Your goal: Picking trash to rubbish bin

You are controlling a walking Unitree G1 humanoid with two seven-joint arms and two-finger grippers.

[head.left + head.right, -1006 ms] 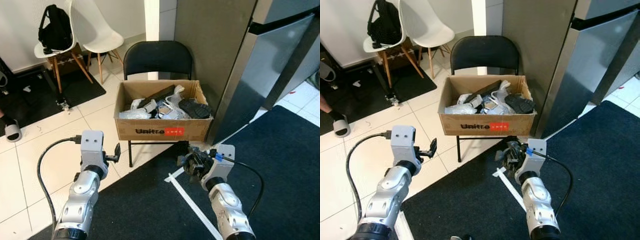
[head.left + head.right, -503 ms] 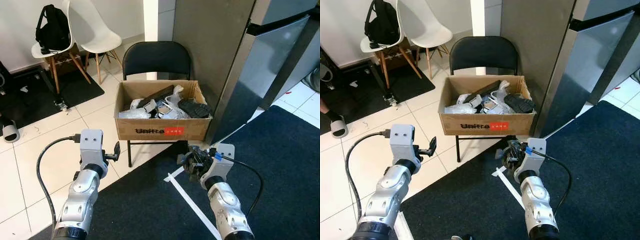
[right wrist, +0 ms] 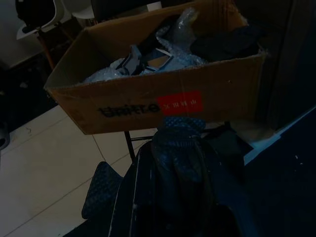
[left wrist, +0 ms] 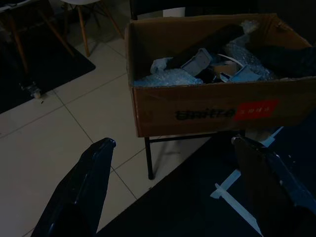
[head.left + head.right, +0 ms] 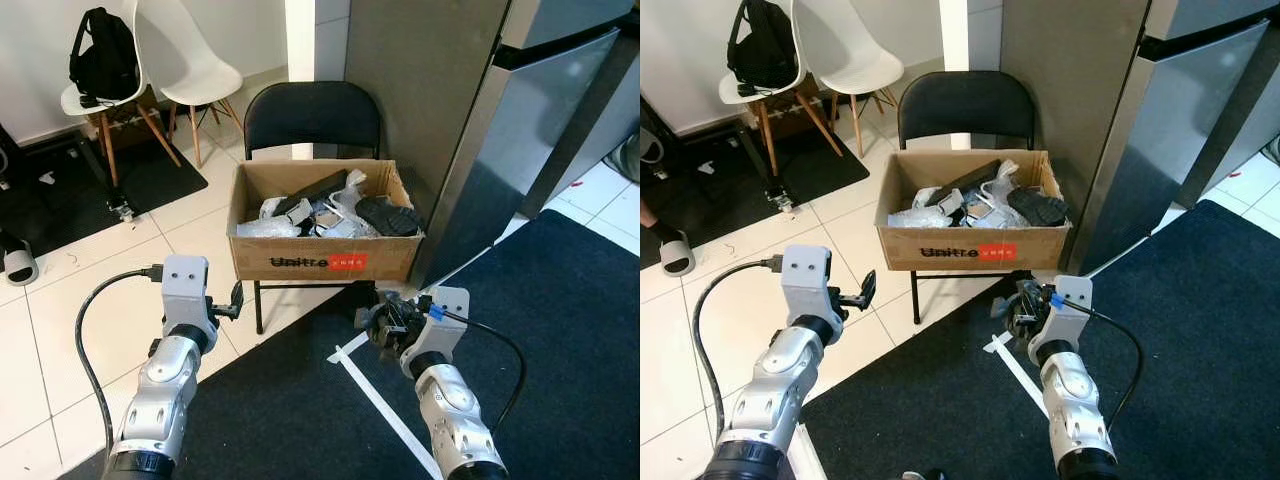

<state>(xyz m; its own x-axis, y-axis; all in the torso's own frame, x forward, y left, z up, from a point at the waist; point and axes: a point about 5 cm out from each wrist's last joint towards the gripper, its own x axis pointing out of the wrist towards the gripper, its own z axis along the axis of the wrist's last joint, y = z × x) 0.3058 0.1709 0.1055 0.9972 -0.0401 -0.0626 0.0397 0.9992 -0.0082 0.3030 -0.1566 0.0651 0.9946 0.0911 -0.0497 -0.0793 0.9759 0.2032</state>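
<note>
1 crumpled wrapper (image 3: pixel 178 148) pinched in right gripper (image 5: pixel 388 322), near the full cardboard box (image 5: pixel 326 262); left gripper (image 5: pixel 236 300) wide, empty. Risk: wrapper slides off heaped trash.

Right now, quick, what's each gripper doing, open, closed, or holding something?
Left gripper: open, holding nothing.
Right gripper: shut on a crumpled dark piece of trash, in front of the cardboard box.
</note>
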